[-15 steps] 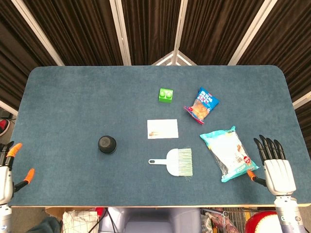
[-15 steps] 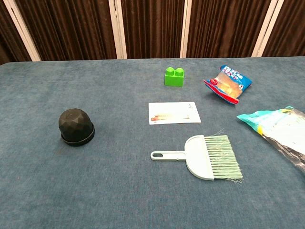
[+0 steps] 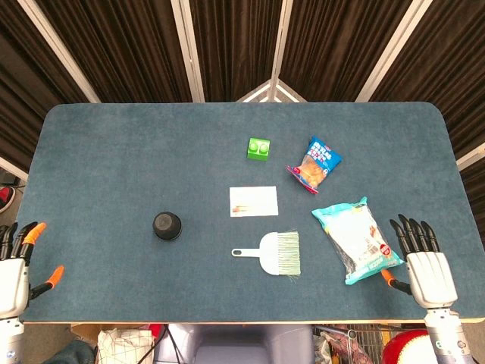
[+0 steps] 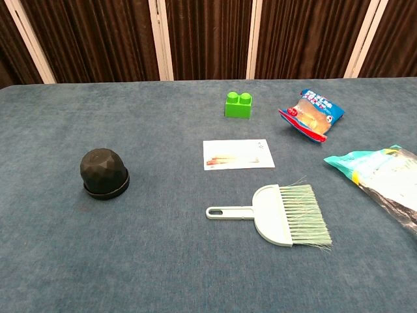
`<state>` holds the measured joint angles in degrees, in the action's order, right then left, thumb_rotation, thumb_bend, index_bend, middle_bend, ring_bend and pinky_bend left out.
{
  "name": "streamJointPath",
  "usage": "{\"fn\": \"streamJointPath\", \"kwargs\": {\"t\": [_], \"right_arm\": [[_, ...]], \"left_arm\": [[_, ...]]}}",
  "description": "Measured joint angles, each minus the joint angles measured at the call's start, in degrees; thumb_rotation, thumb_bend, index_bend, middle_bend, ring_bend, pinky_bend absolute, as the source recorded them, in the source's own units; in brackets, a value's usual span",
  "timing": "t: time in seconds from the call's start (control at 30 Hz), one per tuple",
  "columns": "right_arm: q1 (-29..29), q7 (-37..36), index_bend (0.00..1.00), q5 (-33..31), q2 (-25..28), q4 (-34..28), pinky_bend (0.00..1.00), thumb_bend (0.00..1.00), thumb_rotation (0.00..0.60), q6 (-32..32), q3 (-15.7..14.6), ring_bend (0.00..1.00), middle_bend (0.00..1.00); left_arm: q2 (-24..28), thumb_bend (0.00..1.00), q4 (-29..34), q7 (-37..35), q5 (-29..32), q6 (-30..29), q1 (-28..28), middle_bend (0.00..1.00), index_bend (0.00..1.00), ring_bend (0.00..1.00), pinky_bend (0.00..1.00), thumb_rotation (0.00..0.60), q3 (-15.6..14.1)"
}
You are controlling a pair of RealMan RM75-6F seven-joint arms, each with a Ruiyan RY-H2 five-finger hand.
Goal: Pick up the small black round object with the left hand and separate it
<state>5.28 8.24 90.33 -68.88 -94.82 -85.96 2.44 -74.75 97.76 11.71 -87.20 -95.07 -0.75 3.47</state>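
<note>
The left hand [image 3: 14, 273] sits at the near left corner of the bench [image 3: 114, 152], just off its edge, with its orange-tipped fingers [image 3: 33, 230] spread apart and nothing in them. It shows only in the head view. The right hand [image 3: 426, 265] is at the near right edge, its black fingers [image 3: 409, 233] straight, fanned slightly apart and pointing away toward the far side, holding nothing. Its fingertips lie just beside the right side of a pale turquoise snack bag [image 3: 356, 239], though whether they touch it cannot be told.

The small black round object [image 3: 167, 225] rests on the blue bench surface in the left half, well apart from the left hand and to its right. In the chest view it reads as a faceted dome [image 4: 104, 173] standing upright on a flat rim.

Toward the middle, a white card [image 3: 254, 201] lies flat, and nearer than it a small pale green hand brush [image 3: 276, 252] lies with its handle pointing left. Beyond the card stands a green building block [image 3: 259, 149]. Right of the block lies a small blue and red sweet packet [image 3: 315, 164], with the turquoise bag nearer and further right.
</note>
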Motion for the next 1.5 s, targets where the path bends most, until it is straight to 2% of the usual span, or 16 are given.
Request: {"fn": "streamJointPath", "kwargs": {"t": [0.13, 0.33, 0.6, 0.77, 1.17, 1.5], "right_arm": [[-0.18, 0.23, 0.00, -0.05, -0.09, -0.25, 0.00, 0.21, 0.600, -0.23, -0.09, 0.01, 0.00], [-0.05, -0.90, 0.00, -0.36, -0.01, 0.25, 0.00, 0.21, 0.600, 0.34, -0.16, 0.01, 0.00], [0.10, -2.31, 0.00, -0.84, 0.04, 0.53, 0.00, 0.21, 0.600, 1.04, -0.22, 0.01, 0.00], [0.08, -2.04, 0.00, -1.12, -0.12, 0.69, 0.00, 0.21, 0.600, 1.38, -0.37, 0.01, 0.00], [0.39, -2.31, 0.00, -0.87, 0.13, 0.64, 0.00, 0.21, 0.600, 1.67, -0.34, 0.01, 0.00], [0.60, -2.52, 0.00, -0.99, -0.09, 0.93, 0.00, 0.21, 0.600, 1.79, -0.15, 0.01, 0.00]], "left_arm": [[-1.25, 0.19, -1.77, -0.27, 0.23, 1.01, 0.85, 0.06, 0.12, 0.00, 0.00, 0.600, 0.53], [-3.86, 0.16, -3.75, -3.80, 1.03, 4.78, 3.20, 0.06, 0.07, 0.00, 0.00, 0.600, 1.35], [-8.28, 0.15, -8.99, -12.09, 3.24, 16.98, 9.17, 0.10, 0.05, 0.00, 0.00, 0.600, 1.93], [-14.06, 0.15, -15.85, -19.35, 5.26, 22.09, 12.83, 0.10, 0.05, 0.00, 0.00, 0.600, 3.24], [-24.66, 0.15, -29.30, -30.49, 7.36, 29.43, 19.42, 0.10, 0.05, 0.00, 0.00, 0.600, 5.55], [-30.19, 0.15, -35.14, -32.90, 8.03, 32.47, 23.06, 0.12, 0.05, 0.00, 0.00, 0.600, 6.20]]}}
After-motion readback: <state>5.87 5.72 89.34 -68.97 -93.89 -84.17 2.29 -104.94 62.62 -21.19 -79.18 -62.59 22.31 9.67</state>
